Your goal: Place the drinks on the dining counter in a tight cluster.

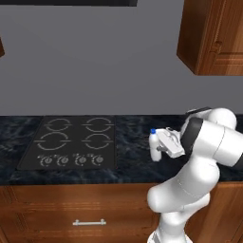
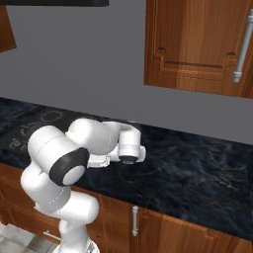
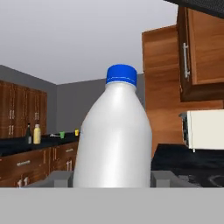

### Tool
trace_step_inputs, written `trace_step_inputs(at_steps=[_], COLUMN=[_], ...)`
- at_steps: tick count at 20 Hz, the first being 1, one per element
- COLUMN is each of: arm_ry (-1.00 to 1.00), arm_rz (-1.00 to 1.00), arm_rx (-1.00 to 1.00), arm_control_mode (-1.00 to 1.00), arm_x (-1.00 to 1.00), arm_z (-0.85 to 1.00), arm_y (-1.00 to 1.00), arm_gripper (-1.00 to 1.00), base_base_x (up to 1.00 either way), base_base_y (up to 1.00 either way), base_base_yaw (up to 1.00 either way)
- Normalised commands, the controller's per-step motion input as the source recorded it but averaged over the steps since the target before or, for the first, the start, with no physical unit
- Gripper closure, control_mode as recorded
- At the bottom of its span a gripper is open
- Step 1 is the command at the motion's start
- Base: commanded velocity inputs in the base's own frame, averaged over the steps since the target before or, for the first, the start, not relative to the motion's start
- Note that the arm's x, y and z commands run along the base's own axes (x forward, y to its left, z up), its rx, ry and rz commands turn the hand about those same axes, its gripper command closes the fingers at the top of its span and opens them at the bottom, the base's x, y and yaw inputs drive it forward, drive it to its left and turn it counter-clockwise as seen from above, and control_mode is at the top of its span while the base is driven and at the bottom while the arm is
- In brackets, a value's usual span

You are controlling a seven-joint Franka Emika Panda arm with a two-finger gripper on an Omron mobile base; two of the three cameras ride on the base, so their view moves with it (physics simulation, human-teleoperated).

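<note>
White and blue-capped, a small bottle (image 3: 114, 135) stands closest of all in the hand view, upright, with one grey fingertip (image 3: 59, 178) at each side of its base. The jaws are clamped on this bottle.

From the left base view, the same bottle (image 1: 154, 144) sits upright just right of the cooktop (image 1: 73, 142), over the narrow black counter (image 1: 128, 156), with the gripper (image 1: 161, 146) pressed against it from the right. Whether its base touches the counter cannot be told. In the right base view the white arm (image 2: 74, 163) covers the bottle; the wrist sits over the counter, right of the cooktop (image 2: 29, 126), below a wooden wall cabinet with a silver handle.

Past the held bottle, far to its left, the hand view reveals a distant black counter (image 3: 26, 146) on brown cabinets. On it stand a slim dark wine bottle (image 3: 29, 134) and a yellow juice bottle (image 3: 37, 134), just beside each other. A small green cup (image 3: 62, 134) stands further right on it, apart from them. To the held bottle's right, a white appliance (image 3: 205, 129) sits under wooden cabinets.
</note>
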Motion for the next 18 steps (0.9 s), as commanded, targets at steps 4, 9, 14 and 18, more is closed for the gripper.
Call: trace_step_inputs(at_steps=[4, 9, 14, 18], arm_ry=[0.0, 0.0, 0.0, -0.01], arm_rz=[0.05, 0.04, 0.0, 0.0], arm_rx=[0.16, 0.0, 0.0, 0.0], arm_control_mode=[-1.0, -1.0, -1.0, -1.0], arm_x=[-0.12, -0.1, -0.01, -0.04], arm_z=[0.27, 0.15, 0.0, 0.0], arm_y=[0.07, 0.02, 0.0, 0.0], arm_gripper=[1.0, 1.0, 1.0, 1.0], base_base_x=[0.0, 0.0, 0.0, 0.0], base_base_y=[0.0, 0.0, 0.0, 0.0], base_base_yaw=[0.0, 0.0, 0.0, 0.0])
